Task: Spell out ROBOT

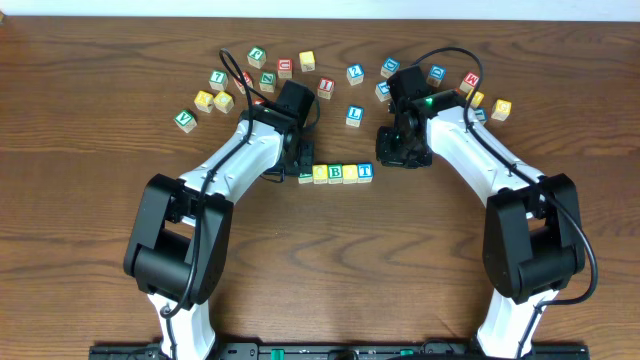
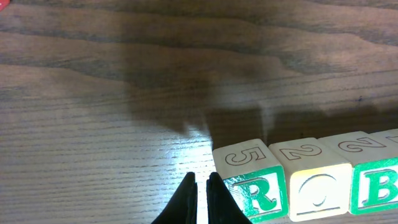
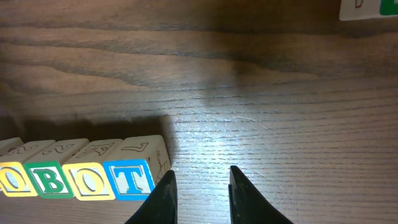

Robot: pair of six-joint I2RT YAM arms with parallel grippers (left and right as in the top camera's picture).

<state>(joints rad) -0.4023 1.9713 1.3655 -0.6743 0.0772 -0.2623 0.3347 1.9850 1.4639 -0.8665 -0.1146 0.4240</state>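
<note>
ROBOT cubes (image 1: pixel 335 173) number five and sit in one straight row at the middle of the bench (image 1: pixel 100 200), side by side and touching. Read left to right they are one green-lettered R cube (image 2: pixel 258 193), the first O cube (image 2: pixel 317 193) with a yellow face, one green B cube (image 2: pixel 379 186), the second O cube (image 3: pixel 90 180), also yellow, and one blue T cube (image 3: pixel 130 179).

Two arms work here. The left pincer (image 2: pixel 200 183) is at 9 o'clock of the row, its fingers pressed together with nothing between them, its tip just beside the R cube. The right pincer (image 3: pixel 202 177) hangs at about 2 o'clock of the T cube, jaws a little apart and gripping nothing.

Loose cubes (image 1: pixel 354 115), close to twenty, are scattered in an arc from 10 o'clock to 2 o'clock; the arms cover a few, so the exact count is unsure.

The bench is dark brown wood with a clear grain, and lamp glare shows under each pincer. A pale strip runs beyond its far edge.
</note>
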